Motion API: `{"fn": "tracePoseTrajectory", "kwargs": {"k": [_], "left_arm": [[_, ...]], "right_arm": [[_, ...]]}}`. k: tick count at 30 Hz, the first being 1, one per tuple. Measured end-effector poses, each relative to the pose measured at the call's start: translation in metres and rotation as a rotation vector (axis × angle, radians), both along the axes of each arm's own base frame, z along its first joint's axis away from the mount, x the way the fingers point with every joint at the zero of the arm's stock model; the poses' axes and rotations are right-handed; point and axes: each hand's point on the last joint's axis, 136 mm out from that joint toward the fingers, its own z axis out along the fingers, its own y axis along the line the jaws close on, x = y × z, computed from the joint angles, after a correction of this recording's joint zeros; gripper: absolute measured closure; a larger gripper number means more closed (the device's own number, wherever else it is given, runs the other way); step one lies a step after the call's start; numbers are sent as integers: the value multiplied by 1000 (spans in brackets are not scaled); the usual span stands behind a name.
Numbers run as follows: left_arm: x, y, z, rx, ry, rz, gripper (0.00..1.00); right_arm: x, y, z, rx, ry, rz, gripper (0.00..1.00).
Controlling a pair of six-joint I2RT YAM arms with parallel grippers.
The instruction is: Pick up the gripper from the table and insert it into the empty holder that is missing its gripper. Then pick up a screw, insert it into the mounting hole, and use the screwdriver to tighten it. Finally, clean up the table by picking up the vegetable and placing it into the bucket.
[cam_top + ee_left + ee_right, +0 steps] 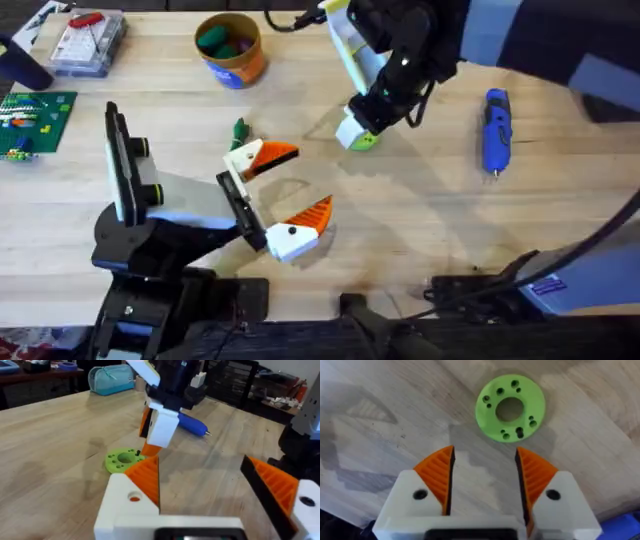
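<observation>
Three jobs set, and by the look of things none finished. Untouched on the table (420, 230): the blue screwdriver (496, 128), lying flat, well off to the right. Also out on the wood: the small dark-green vegetable (239, 130), just beyond the left gripper (300, 183), well short of the bucket (232, 68). Already in that orange bucket: a green piece and something darker beside it, too small to name. Farther left, a clear parts box (88, 40), contents unclear. Left gripper spread wide, grasping nothing. Right gripper (484, 467) likewise released and empty, poised just over a light-green disc (510, 407) with holes. No screw or holder made out for certain.
</observation>
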Motion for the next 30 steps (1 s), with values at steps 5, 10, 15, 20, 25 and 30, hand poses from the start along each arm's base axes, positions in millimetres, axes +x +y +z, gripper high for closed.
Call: {"fn": "tracePoseTrajectory", "kwargs": {"k": [5,10,15,20,25,30], "left_arm": [[0,0,0,0,1,0,11],[0,0,0,0,1,0,11],[0,0,0,0,1,0,11],[0,0,0,0,1,0,11],[0,0,0,0,1,0,11],[0,0,0,0,1,0,11]], "right_arm": [[4,-24,7,-5,25,-110,339],[6,-50,23,4,16,-207,339],[11,-52,32,42,-33,-248,339],[-3,-59,14,41,-26,-265,339],[-16,-65,-11,19,14,-276,339],[-16,-65,-21,26,7,-287,339]]}}
